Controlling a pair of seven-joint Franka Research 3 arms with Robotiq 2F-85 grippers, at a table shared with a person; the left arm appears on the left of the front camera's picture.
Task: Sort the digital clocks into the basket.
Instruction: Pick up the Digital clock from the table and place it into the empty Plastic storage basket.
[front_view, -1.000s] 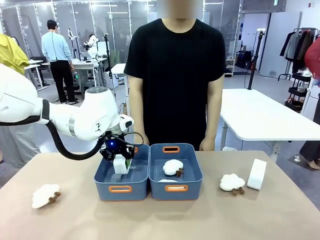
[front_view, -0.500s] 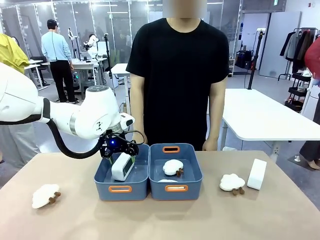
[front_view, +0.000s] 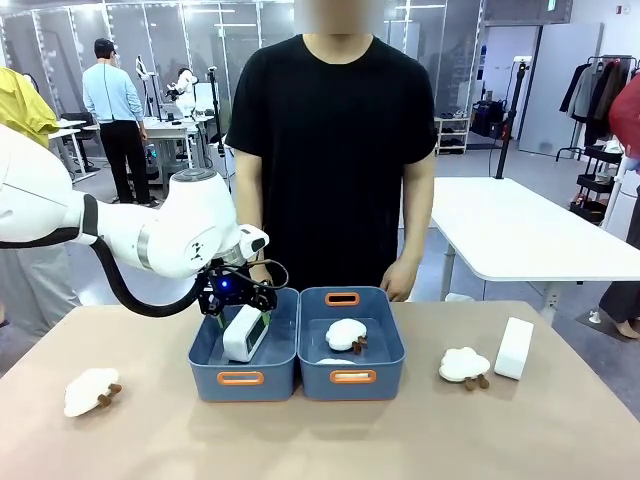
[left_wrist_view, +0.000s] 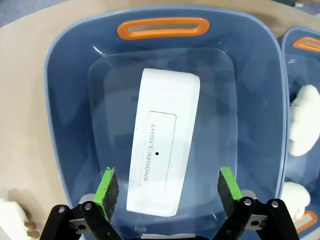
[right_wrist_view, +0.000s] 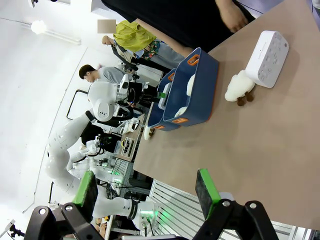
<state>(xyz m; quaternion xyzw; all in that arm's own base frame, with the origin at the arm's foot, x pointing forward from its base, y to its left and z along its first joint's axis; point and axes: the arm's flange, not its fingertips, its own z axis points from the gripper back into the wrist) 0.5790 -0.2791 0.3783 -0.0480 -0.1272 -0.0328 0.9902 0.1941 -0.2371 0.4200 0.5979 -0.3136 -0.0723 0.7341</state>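
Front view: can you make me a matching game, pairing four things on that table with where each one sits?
Things:
1. digital clock below the open left fingers
2. other digital clock
3. lone sheep toy
4. sheep toy nearest the person

Places:
a. on the table, right of both baskets
b. in the left blue basket
c. on the table, left of both baskets
d. in the right blue basket

Pairs: 1-b, 2-a, 3-c, 4-d
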